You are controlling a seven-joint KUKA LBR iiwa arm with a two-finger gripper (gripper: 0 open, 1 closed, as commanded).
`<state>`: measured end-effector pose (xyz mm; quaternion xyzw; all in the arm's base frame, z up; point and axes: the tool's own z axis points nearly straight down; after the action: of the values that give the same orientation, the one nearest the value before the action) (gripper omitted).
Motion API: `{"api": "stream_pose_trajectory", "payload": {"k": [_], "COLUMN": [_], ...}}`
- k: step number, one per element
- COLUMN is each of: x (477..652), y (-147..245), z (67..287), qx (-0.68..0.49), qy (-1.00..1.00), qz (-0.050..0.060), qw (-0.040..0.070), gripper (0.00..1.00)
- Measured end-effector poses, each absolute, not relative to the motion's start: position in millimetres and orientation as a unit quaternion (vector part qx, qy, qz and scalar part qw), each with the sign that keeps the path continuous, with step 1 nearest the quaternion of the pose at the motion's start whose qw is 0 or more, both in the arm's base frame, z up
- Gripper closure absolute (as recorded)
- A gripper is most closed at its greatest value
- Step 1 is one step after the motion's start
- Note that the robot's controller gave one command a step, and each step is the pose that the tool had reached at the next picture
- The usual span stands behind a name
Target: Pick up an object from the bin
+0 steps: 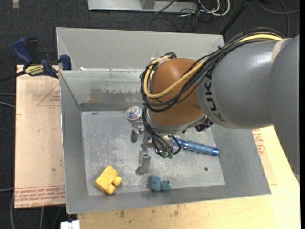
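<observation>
The big grey arm [252, 85] with its orange cover reaches into the grey bin [71, 142] from the right. Its claw [139, 149] hangs released and empty over bare floor mid-bin. A blue pen-like stick [202, 149] lies just right, a yellow block [108, 179] near-left, a teal lump [159, 184] near, and a silvery round cap [133, 112] just beyond.

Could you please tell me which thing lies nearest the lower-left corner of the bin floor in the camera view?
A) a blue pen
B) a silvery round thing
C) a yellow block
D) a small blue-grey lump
C: the yellow block sits by that corner of the bin; the others lie further right.
</observation>
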<state>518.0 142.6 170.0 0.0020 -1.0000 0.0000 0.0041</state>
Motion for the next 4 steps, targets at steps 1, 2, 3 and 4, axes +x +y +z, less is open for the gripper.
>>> {"api": "stream_pose_trajectory", "payload": {"k": [1,2,3,4], "x": [513.0,488.4,494.3,494.1], "y": [213,245,228,233], "z": [68,101,116,69], "qx": [0.247,0.406,0.555,0.657], "qy": [-0.969,-0.914,-0.832,-0.754], "qz": [-0.001,-0.002,-0.001,-0.001], "qw": [0.002,-0.002,-0.002,0.001], "gripper": [0.0,0.0,0.0,0.0]}}
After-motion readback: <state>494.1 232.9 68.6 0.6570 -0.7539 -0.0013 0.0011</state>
